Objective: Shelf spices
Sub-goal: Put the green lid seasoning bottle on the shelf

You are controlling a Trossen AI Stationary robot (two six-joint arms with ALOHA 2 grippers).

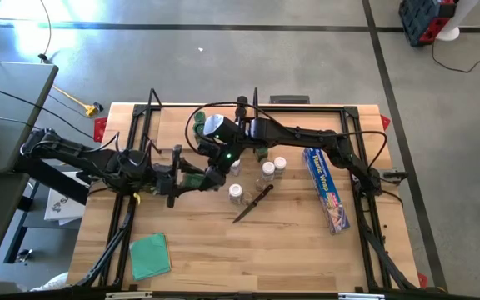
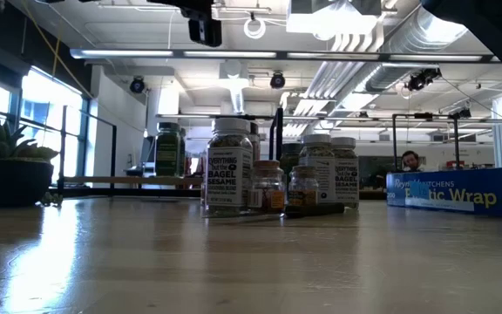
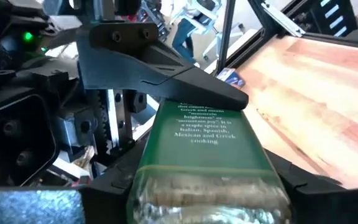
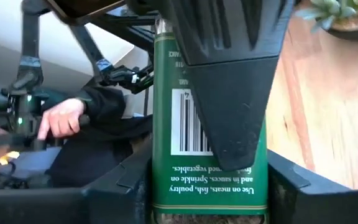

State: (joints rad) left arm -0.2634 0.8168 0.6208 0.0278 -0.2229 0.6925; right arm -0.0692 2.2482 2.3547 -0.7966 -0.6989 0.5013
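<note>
Saw one green-label jar (image 1: 194,177) held in the air over the left middle of the table (image 1: 223,250), lying on its side. Found it pinched from both sides: left gripper (image 1: 176,177) closed on it from the left, right gripper (image 1: 217,172) closed on it from the right. Could read only bits of the label up close, with a dark finger (image 4: 229,81) of the other arm laid across it. Could not see its cap. Counted at least six other spice jars (image 1: 267,171) standing near the table's middle, close to a knife (image 1: 252,204), with a blue wrap box (image 1: 327,187) toward the right edge. Made out the shelf (image 2: 120,180) from low down, far back, with two more green jars (image 2: 168,150) seemingly on it. Lost only part of the shelf under the arms from above. Spotted a person's hand (image 4: 61,121) past the table, blurry.
</note>
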